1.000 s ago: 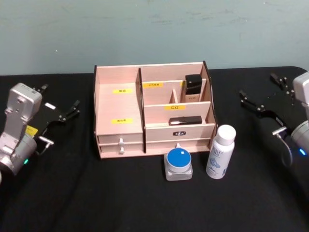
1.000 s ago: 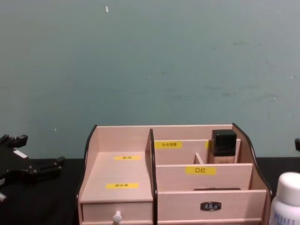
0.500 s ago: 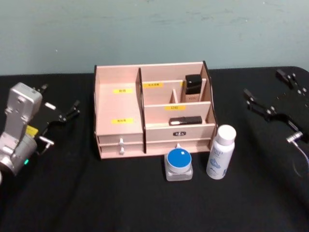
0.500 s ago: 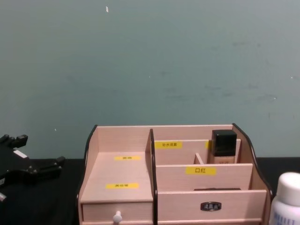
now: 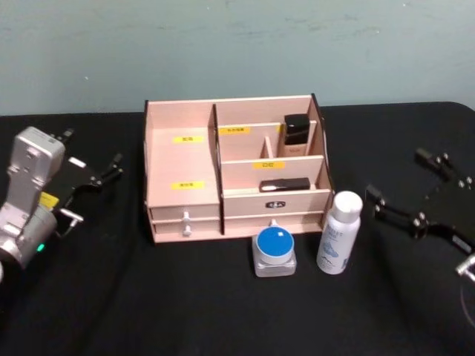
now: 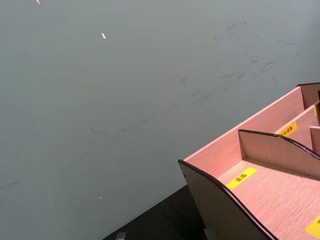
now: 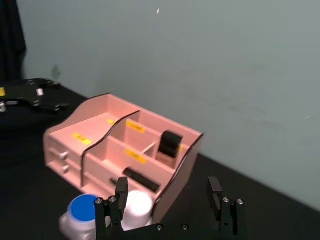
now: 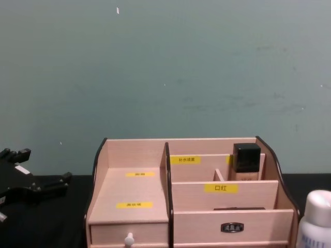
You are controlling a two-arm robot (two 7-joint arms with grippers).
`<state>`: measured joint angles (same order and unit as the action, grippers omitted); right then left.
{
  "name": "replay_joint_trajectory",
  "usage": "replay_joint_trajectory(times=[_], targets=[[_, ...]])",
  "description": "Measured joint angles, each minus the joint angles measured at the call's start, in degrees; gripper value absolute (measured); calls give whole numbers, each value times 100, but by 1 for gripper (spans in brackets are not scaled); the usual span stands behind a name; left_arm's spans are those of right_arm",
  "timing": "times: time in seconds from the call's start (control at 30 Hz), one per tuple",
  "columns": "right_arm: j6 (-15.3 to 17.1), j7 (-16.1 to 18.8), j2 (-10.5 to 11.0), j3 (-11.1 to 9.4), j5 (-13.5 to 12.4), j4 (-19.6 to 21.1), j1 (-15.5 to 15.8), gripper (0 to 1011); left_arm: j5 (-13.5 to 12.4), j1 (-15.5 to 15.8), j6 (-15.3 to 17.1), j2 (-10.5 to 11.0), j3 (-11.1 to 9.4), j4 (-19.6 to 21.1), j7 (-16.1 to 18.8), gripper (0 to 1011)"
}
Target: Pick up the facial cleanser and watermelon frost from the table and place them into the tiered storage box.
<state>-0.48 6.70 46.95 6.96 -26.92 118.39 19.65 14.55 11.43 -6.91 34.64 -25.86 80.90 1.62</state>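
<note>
The tiered storage box (image 5: 182,119) (image 8: 137,155) (image 7: 97,117) (image 6: 260,150) stands mid-table, its drawers shut. In front of its right end stand a white bottle with a white cap (image 5: 339,233) (image 8: 316,219) (image 7: 136,205) and, to its left, a squat clear jar with a blue lid (image 5: 274,251) (image 7: 82,212). Which one is the facial cleanser and which the watermelon frost I cannot tell. My right gripper (image 5: 394,175) (image 7: 167,192) hovers open just right of the white bottle, holding nothing. My left gripper (image 5: 93,150) (image 8: 45,165) rests open at the table's left, well clear of the box.
A black-capped square bottle (image 5: 297,127) (image 8: 246,157) stands in the box's rear right compartment, and a black stick (image 5: 286,184) lies in the tier below. The black tabletop (image 5: 185,297) runs wide in front of the box. A teal wall (image 8: 165,67) rises behind.
My right gripper has come up and forward from the back right, and now sits beside the white bottle. The left arm, bottle, jar and box have not moved.
</note>
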Motion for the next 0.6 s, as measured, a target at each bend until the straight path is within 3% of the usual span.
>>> replay_joint_trajectory(times=[0.27,0.6], targets=[[313,249,-71,88,-211,5,120,1003,0,0,0,0,0,0,0,1009],[726,552,-304,364,-314,-360,-171,1002,0,0,0,0,0,0,0,1010]])
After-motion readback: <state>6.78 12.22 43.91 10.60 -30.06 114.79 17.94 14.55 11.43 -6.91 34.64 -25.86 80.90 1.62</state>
